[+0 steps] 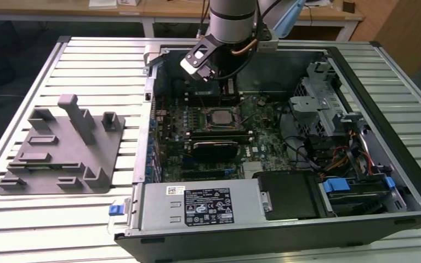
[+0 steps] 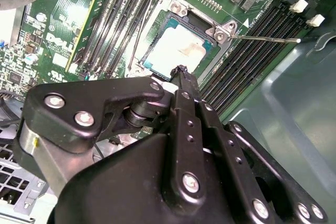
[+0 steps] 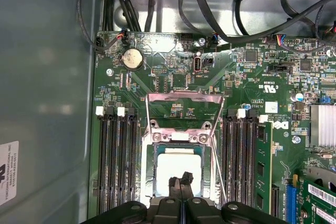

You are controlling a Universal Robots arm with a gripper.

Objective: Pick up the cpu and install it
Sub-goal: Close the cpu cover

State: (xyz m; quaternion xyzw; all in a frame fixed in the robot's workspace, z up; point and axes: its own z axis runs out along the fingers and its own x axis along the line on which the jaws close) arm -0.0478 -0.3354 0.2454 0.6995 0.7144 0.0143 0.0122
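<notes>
The cpu (image 3: 178, 167), a pale silver square chip, lies flat in the open socket on the green motherboard (image 3: 173, 77). It also shows in the second wrist view (image 2: 176, 48). The socket's metal load plate (image 3: 184, 106) stands flipped up behind it. My gripper (image 3: 181, 183) hangs just over the chip's near edge with its black fingers pressed together and nothing between them. The second wrist view shows the same closed fingertips (image 2: 181, 72) above the chip. In the exterior view the arm (image 1: 229, 22) reaches down into the computer case over the socket (image 1: 218, 118).
A thin socket lever (image 2: 268, 39) sticks out beside the socket. Memory slots (image 3: 113, 161) flank it on both sides. A grey fixture plate with posts (image 1: 57, 148) lies outside the case on the exterior view's left. Power supply (image 1: 195, 205), drive cage (image 1: 320, 109) and cables (image 3: 210, 3) crowd the case.
</notes>
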